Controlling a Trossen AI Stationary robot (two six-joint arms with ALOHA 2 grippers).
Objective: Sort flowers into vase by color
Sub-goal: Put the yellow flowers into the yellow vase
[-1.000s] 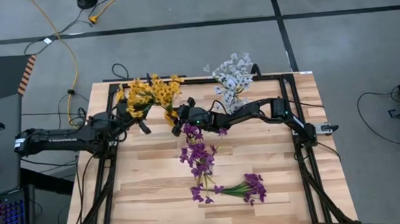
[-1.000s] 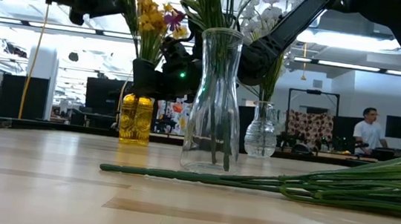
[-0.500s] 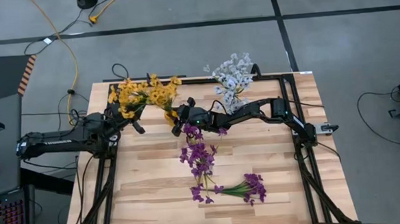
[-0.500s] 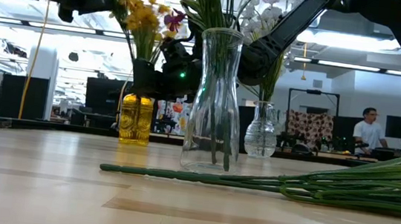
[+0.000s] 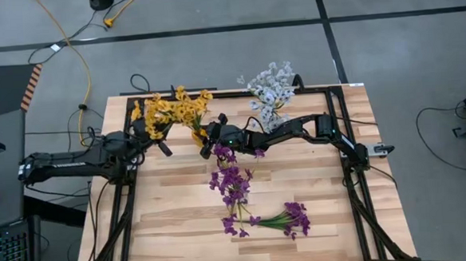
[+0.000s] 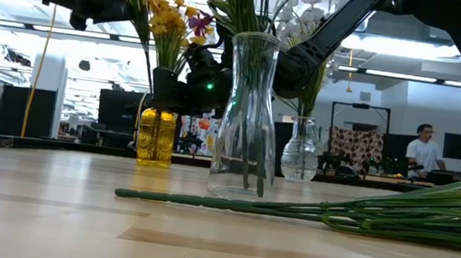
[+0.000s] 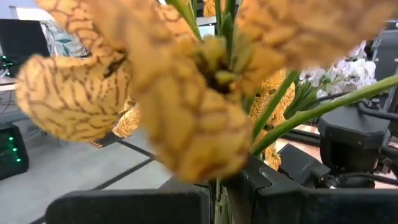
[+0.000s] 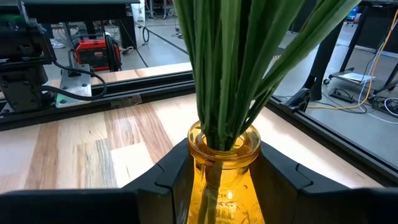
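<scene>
Yellow sprig [image 5: 176, 109] far left, over amber vase [image 6: 156, 137]: light, springy, blossoms crushable, so grip stem.

Left gripper [image 5: 155, 134] pinches its stem.

Right gripper [image 5: 208, 136] spread, cradling amber vase.

Count: three vases, amber, clear [image 6: 247, 118], small [image 6: 300, 150]. Purple bunch [image 5: 282, 220] lies near, right.

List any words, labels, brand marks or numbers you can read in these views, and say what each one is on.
No text is readable in any view.
Left arm: pale marking along the link, too small to read.
Yellow vase: embossed relief low on the glass, not legible as letters.
Red machine beyond the table: no legible label.
Screens in the room behind: too far to read.
</scene>
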